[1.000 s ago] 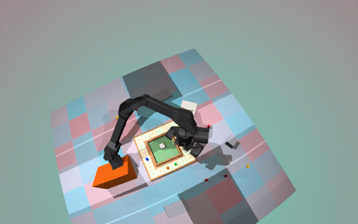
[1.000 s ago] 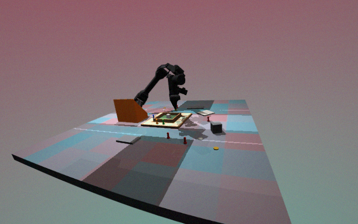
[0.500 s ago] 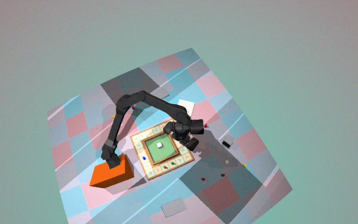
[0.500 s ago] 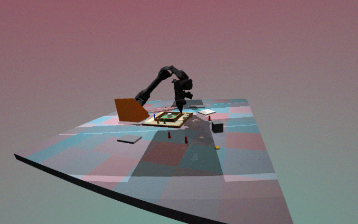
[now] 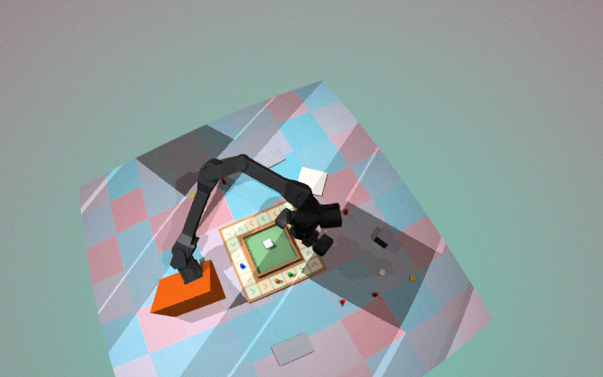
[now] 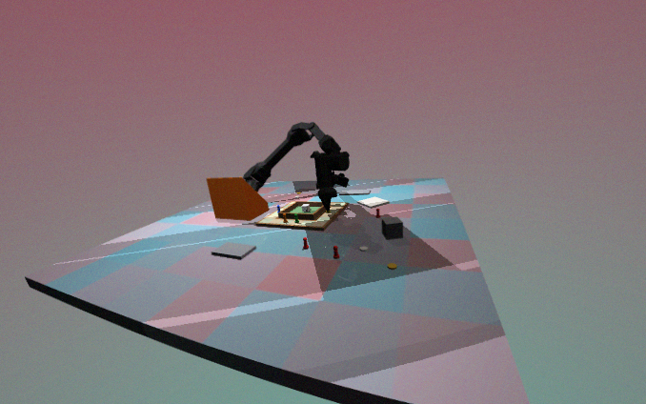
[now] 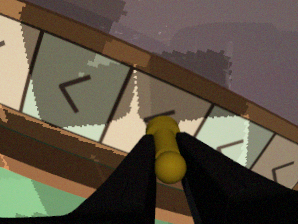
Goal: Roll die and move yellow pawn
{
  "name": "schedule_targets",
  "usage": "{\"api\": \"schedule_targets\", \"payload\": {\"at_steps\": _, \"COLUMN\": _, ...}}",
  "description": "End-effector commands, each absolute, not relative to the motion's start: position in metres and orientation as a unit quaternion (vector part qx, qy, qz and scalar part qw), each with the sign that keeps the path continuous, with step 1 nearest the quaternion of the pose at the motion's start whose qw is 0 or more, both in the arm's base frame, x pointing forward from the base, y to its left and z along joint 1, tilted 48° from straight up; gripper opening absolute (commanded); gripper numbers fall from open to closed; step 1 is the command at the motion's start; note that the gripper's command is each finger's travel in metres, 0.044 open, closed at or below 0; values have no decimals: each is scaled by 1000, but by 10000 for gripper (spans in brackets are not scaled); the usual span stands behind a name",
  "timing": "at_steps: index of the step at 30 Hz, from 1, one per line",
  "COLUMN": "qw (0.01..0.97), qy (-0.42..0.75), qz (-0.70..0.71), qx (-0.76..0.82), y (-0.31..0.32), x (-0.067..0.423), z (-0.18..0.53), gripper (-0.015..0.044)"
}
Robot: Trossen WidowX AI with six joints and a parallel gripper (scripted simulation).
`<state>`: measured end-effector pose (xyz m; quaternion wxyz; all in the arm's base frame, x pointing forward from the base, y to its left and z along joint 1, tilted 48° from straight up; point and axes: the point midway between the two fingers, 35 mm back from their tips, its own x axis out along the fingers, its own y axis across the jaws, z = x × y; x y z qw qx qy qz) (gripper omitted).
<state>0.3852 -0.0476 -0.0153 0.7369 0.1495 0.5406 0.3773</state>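
My gripper point(image 6: 327, 209) point(image 7: 164, 142) is shut on the yellow pawn point(image 7: 170, 166). It holds the pawn low over a square of the track board point(image 5: 253, 291) point(image 6: 286, 226), on the side between the tray and the board's outer edge. Whether the pawn's base touches the square cannot be told. The white die point(image 5: 268, 244) point(image 6: 306, 208) lies in the green tray point(image 5: 271, 260); its pips are not readable. The blue pawn point(image 5: 242, 266) point(image 6: 278, 209), orange pawn point(image 5: 277, 281) point(image 6: 285, 218) and green pawn point(image 5: 290, 274) point(image 6: 296, 218) stand on the track.
An orange block point(image 5: 182, 290) point(image 6: 235, 200) is at the arm's base. Red pawns point(image 5: 342, 301) point(image 6: 335, 252), a dark box point(image 6: 392, 228), a white disc point(image 5: 381, 272) point(image 6: 363, 248), a yellow disc point(image 5: 412, 277) point(image 6: 392, 266) and flat tiles point(image 5: 312, 180) point(image 6: 233, 250) lie around the board.
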Motion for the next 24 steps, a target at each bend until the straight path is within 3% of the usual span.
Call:
{"api": "schedule_targets", "payload": {"at_steps": 1, "qw": 735, "qy": 541, "qz": 380, "qx": 153, "y": -41, "x": 385, "z": -20, "gripper": 0}}
{"api": "schedule_targets", "payload": {"at_steps": 5, "qw": 735, "qy": 541, "qz": 380, "qx": 153, "y": -37, "x": 386, "z": -23, "gripper": 0}}
{"api": "schedule_targets", "payload": {"at_steps": 21, "qw": 735, "qy": 542, "qz": 379, "qx": 152, "y": -78, "x": 380, "z": 13, "gripper": 420}}
{"api": "schedule_targets", "payload": {"at_steps": 24, "qw": 735, "qy": 543, "qz": 377, "qx": 154, "y": -79, "x": 377, "z": 14, "gripper": 440}}
